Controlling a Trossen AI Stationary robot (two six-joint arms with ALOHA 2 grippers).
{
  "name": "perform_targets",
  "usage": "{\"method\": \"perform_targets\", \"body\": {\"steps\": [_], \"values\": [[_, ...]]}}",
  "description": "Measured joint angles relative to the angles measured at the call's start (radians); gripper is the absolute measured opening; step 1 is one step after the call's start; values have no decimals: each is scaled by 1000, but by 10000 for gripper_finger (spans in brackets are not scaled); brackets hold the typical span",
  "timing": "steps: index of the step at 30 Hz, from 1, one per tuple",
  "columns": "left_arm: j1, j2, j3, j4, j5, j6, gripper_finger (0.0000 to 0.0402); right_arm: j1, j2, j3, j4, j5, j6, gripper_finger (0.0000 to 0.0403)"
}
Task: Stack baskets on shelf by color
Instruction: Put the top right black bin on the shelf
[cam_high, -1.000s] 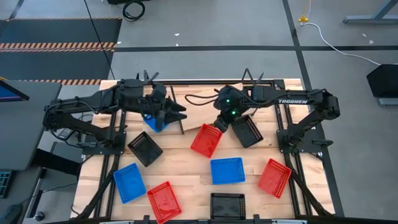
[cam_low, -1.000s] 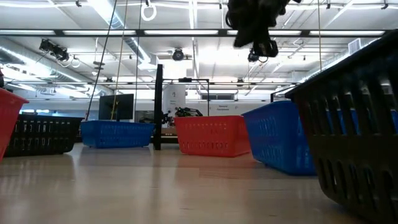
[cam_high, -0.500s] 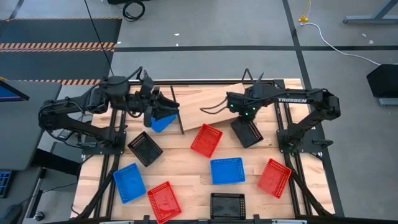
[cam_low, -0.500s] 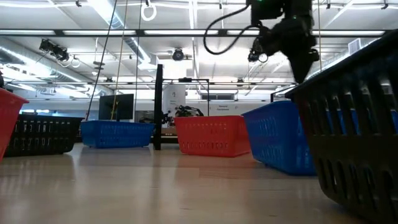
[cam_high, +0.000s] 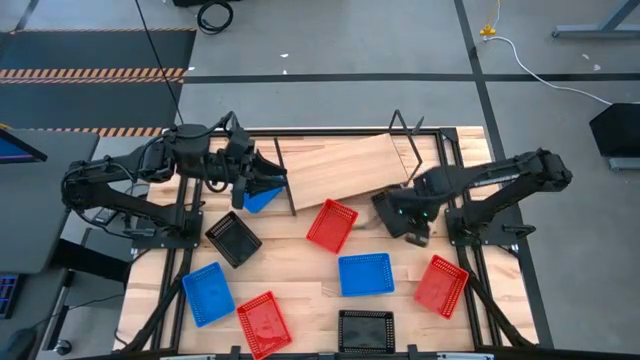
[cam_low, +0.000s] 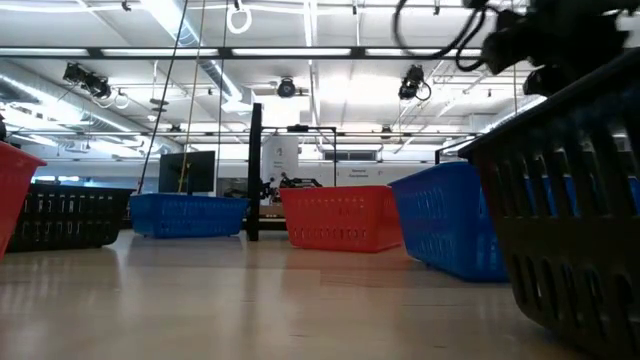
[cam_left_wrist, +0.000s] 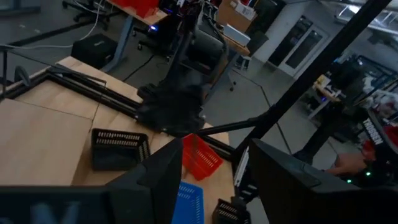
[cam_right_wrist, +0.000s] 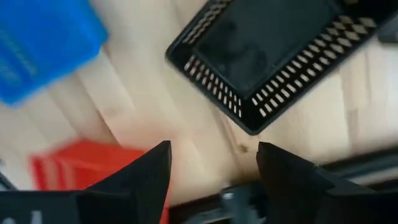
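Several blue, red and black baskets lie scattered on the tabletop. The shelf (cam_high: 345, 165), a slanted wooden plank with black wire ends, stands at the far middle. My right gripper (cam_high: 413, 230) points down, open, just above the near right corner of a black basket (cam_high: 393, 210); the right wrist view shows the gripper (cam_right_wrist: 214, 180) with that basket (cam_right_wrist: 273, 56) ahead of its fingers. My left gripper (cam_high: 278, 180) hovers open, roughly level, above a blue basket (cam_high: 265, 198) that sits on the table beside the shelf's left frame (cam_low: 255, 170).
A red basket (cam_high: 332, 225) and a blue one (cam_high: 365, 274) lie mid-table. Red (cam_high: 441, 285) sits at the right, black (cam_high: 365, 330) and red (cam_high: 265, 322) at the near edge, and blue (cam_high: 208, 293) and black (cam_high: 232, 238) on the left.
My right gripper has swung from the far corner of the middle red basket toward the table's right edge and down, tipping to point straight down over the black basket. My left gripper has drawn back a little toward the left edge. No basket has moved.
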Motion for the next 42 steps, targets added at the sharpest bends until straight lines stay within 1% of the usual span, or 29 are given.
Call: {"method": "perform_targets", "body": {"steps": [4, 7, 10, 14, 17, 19, 22, 24, 27, 32, 35, 38, 42], "values": [[0, 0, 0, -5, -10, 12, 189, 80, -20, -74, 53, 18, -140, 236], [0, 0, 0, -25, -51, 12, 186, 116, -22, -134, 119, 22, -242, 234], [0, 0, 0, -62, -108, -15, 186, 130, -22, -172, 163, 61, -286, 234], [0, 0, 0, -112, -182, -80, 183, 130, -22, -176, 176, 164, -314, 233], [0, 1, 0, -112, -202, -94, 183, 129, -23, -182, 246, 175, -379, 233], [0, 1, 0, -113, -222, -97, 183, 129, -23, -205, 330, 160, -385, 233], [0, 1, 0, -114, -267, -135, 183, 129, -23, -255, 429, 127, -344, 232], [0, 1, 0, -114, -294, -160, 182, 129, -23, -293, 445, 129, -335, 232], [-6, 1, 0, -114, -301, -176, 181, 114, -22, -335, 465, 134, -341, 232], [-7, 1, 0, -121, -308, -197, 181, 65, -3, -344, 543, 144, -367, 232], [-6, 2, 0, -119, -338, -204, 181, 34, 37, -374, 605, 131, -379, 228], [-6, 2, 0, -119, -341, -215, 181, 16, 87, -387, 621, 104, -383, 220], [-20, 2, 0, -120, -339, -224, 181, -2, 151, -387, 623, 109, -384, 201]]}}
